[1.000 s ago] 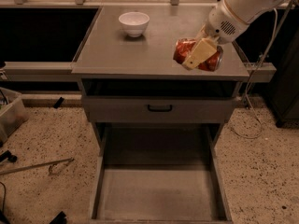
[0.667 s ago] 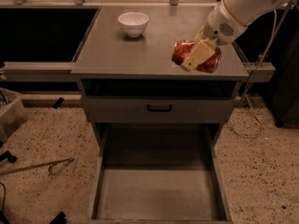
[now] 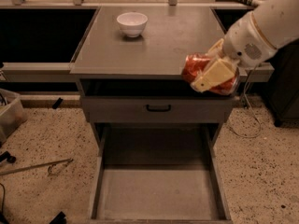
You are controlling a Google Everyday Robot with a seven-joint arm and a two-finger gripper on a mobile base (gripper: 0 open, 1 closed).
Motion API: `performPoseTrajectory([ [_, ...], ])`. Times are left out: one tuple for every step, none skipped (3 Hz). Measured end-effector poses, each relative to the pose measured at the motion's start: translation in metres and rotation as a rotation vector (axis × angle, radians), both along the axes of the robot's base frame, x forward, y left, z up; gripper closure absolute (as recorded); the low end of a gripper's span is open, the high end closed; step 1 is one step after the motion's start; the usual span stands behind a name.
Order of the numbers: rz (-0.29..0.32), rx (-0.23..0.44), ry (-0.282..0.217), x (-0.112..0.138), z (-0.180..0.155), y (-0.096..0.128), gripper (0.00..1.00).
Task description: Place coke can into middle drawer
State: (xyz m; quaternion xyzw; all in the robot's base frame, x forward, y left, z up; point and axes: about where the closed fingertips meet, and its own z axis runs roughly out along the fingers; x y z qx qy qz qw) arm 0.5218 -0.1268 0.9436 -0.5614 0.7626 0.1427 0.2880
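The gripper (image 3: pixel 212 74), jaws clamped on the can (image 3: pixel 192 66), had carried it from the right side of the counter (image 3: pixel 154 45) out past the counter's front edge. The drawer (image 3: pixel 159 195) stood open below the counter, so lowering likely came next.

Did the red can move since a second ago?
Yes. The coke can, held by the gripper, moved forward to the front edge of the tabletop on the picture's right, farther from the white bowl.
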Motion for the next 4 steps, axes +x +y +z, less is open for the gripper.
performPoseTrajectory([
  [-0.037, 0.044, -0.049, -0.029, -0.03, -0.003, 1.0],
  [-0.013, 0.093, -0.017, -0.031, -0.119, 0.015, 1.0],
  [0.021, 0.154, 0.047, -0.015, -0.217, 0.04, 1.0],
  [0.044, 0.209, 0.126, -0.006, -0.288, 0.058, 1.0],
])
